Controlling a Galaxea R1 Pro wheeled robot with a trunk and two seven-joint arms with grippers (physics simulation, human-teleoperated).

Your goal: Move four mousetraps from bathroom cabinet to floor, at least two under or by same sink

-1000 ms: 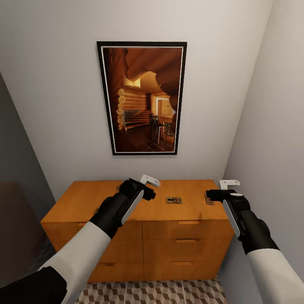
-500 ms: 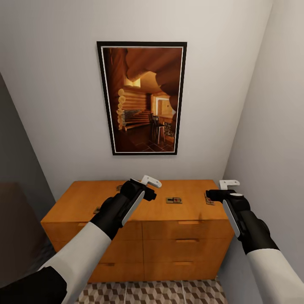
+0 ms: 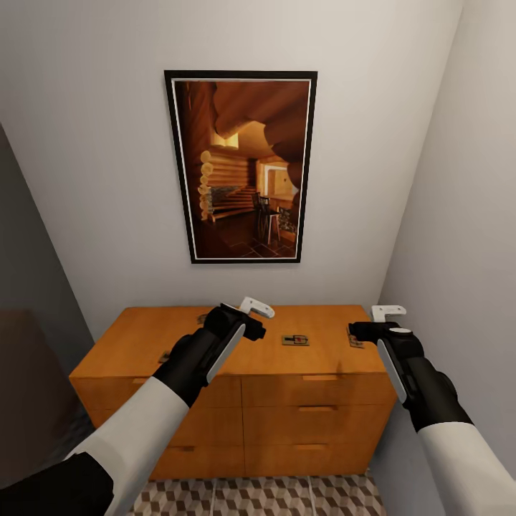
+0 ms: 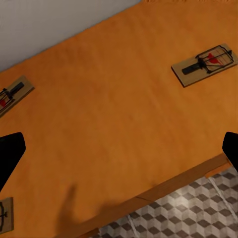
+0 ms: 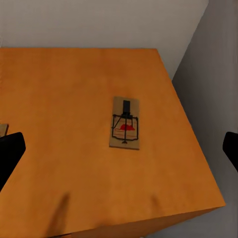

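Note:
The orange-brown cabinet (image 3: 308,408) stands against the wall with mousetraps lying on its flat top. In the head view one mousetrap (image 3: 295,340) lies mid-top, and another (image 3: 355,338) is partly behind my right gripper (image 3: 373,322). Two more peek out beside my left arm (image 3: 165,356) (image 3: 203,317). My left gripper (image 3: 251,315) hovers open above the top; its wrist view shows three traps (image 4: 204,64) (image 4: 12,94) (image 4: 5,214). The right gripper is open too, over one trap (image 5: 125,129). Cube-patterned bathroom floor (image 3: 287,494) lies below.
A framed picture (image 3: 242,166) hangs on the wall above the cabinet. A grey wall (image 3: 459,215) closes in tight on the right of the cabinet. A dark grey panel (image 3: 29,315) stands on the left.
My left arm has shifted slightly, uncovering a trap at the left of the cabinet top. The right arm has barely moved.

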